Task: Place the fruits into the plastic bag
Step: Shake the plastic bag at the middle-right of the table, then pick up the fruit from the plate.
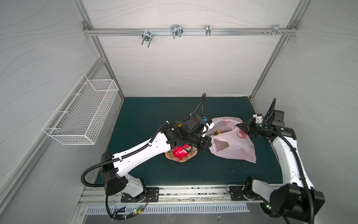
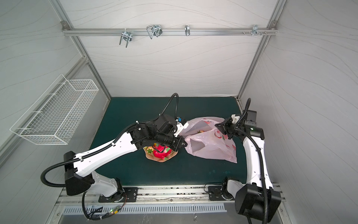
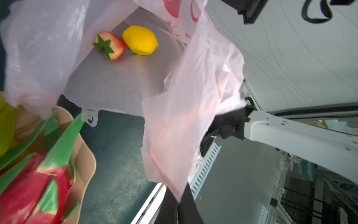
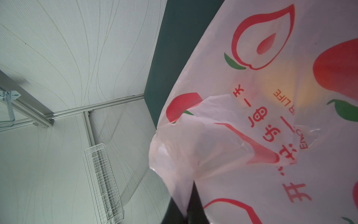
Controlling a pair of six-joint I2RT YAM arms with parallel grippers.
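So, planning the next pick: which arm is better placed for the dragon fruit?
Left, probably: left gripper pinches the plastic bag just beside the dragon fruit; right gripper holds the bag's far side.

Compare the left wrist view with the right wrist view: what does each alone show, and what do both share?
Left wrist only: a strawberry and a lemon inside the plastic bag, the dragon fruit on the plate. Right wrist only: the wire basket. Both: the bag's film, pinched by the left gripper and the right gripper respectively.
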